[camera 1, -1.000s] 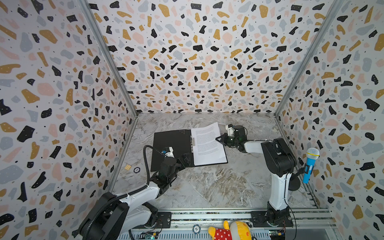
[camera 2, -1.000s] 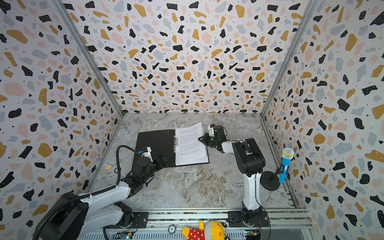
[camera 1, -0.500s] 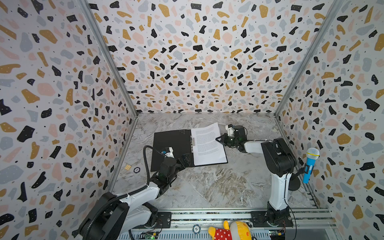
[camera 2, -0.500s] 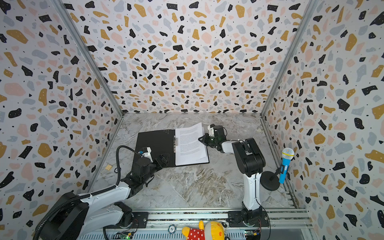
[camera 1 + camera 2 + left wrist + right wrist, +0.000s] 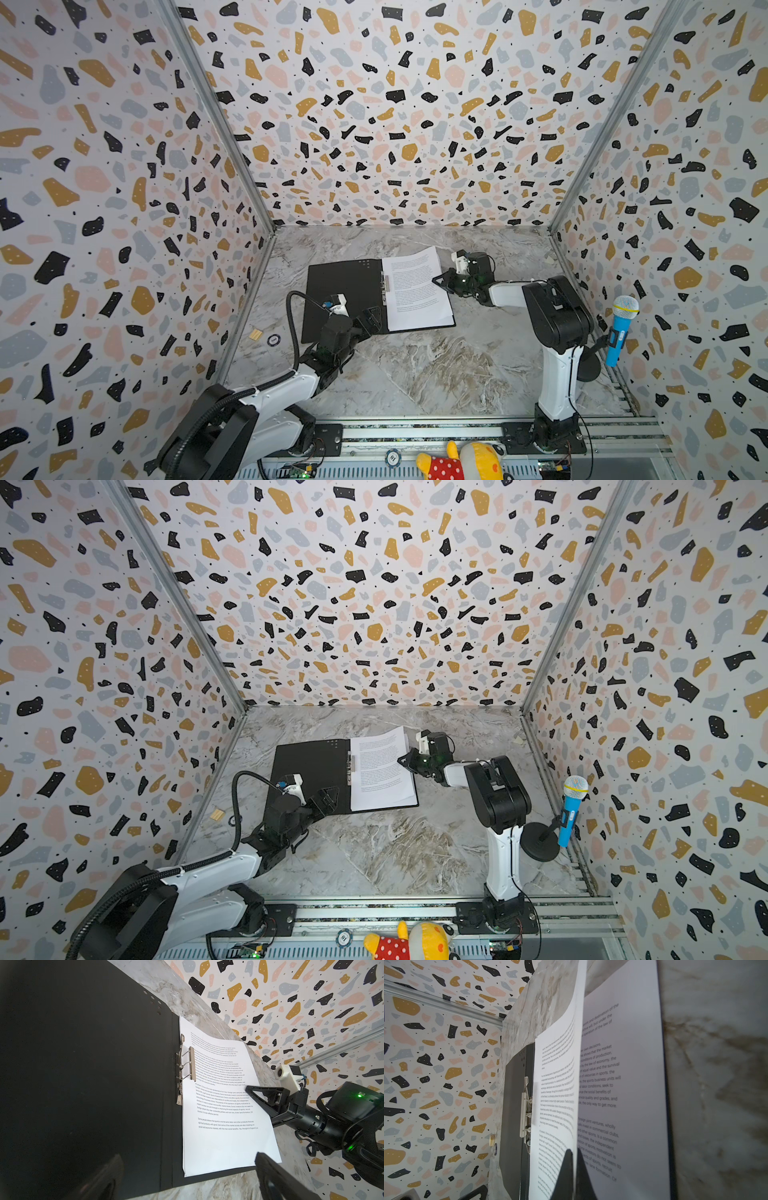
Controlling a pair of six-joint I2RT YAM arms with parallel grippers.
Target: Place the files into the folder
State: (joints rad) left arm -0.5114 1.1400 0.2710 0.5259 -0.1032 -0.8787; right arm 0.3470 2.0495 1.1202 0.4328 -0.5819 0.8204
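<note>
The folder [image 5: 345, 286] [image 5: 311, 766] lies open on the marble table, black inside facing up, with a metal spine clip [image 5: 187, 1064] [image 5: 525, 1113]. White files [image 5: 415, 291] [image 5: 382, 771] with dense black text lie on its right half. My right gripper [image 5: 436, 279] [image 5: 401, 759] [image 5: 574, 1159] is shut on the right edge of the top sheet [image 5: 556, 1088], which bows up off the sheet below [image 5: 623, 1084]. My left gripper [image 5: 365, 322] [image 5: 328, 798] [image 5: 187, 1178] stands open at the folder's near edge by the spine, with nothing between its fingers.
A blue toy microphone [image 5: 621, 328] on a black stand sits by the right wall. A plush toy [image 5: 461, 461] lies on the front rail. A small wooden block [image 5: 255, 334] and a round token [image 5: 273, 340] rest by the left wall. Patterned walls close three sides.
</note>
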